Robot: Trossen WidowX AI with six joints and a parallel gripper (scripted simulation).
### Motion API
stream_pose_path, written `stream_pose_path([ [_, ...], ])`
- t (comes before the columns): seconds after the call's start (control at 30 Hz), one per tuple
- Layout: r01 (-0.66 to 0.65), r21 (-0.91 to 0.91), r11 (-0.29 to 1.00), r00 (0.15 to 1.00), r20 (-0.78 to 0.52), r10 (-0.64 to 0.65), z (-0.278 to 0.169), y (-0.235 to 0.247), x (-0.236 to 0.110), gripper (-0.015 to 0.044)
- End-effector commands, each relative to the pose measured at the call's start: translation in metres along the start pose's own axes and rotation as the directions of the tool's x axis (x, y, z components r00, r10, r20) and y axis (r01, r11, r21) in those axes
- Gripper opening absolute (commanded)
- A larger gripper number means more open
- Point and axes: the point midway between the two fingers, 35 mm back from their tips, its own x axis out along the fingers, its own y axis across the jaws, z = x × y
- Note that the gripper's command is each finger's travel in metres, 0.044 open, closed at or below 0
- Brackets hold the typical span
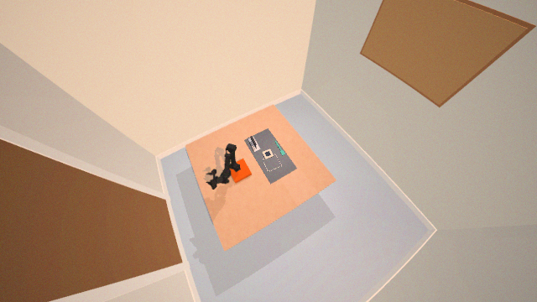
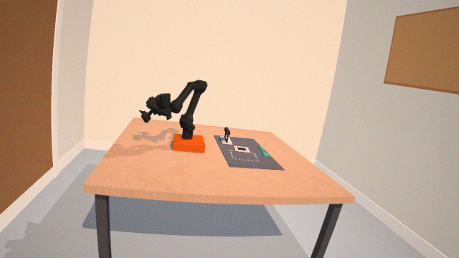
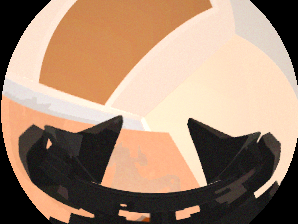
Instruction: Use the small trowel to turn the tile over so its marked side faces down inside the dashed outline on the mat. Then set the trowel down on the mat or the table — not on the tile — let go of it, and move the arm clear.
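Arm [image 2: 186, 98] folded over table [image 2: 150, 172]; fingers wide, w/ nothing between.

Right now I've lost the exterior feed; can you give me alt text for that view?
A black arm on an orange base reaches left over a wooden table, its open gripper holding nothing and pointing away from a grey mat. On the mat lie a marked tile, a dashed outline and a teal tool.
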Motion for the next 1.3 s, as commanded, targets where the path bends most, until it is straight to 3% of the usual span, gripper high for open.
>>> stream_pose_path([
  [0.0,0.000,0.000,1.000,1.000,0.000,0.000,0.0000,0.0000,0.0000,0.0374],
  [0.37,0.000,0.000,1.000,1.000,0.000,0.000,0.0000,0.0000,0.0000,0.0100],
  [0.67,0.000,0.000,1.000,1.000,0.000,0.000,0.0000,0.0000,0.0000,0.0100],
  [0.8,0.000,0.000,1.000,1.000,0.000,0.000,0.0000,0.0000,0.0000,0.0000],
  [1.23,0.000,0.000,1.000,1.000,0.000,0.000,0.0000,0.0000,0.0000,0.0000],
  [1.27,0.000,0.000,1.000,1.000,0.000,0.000,0.0000,0.0000,0.0000,0.0026],
])
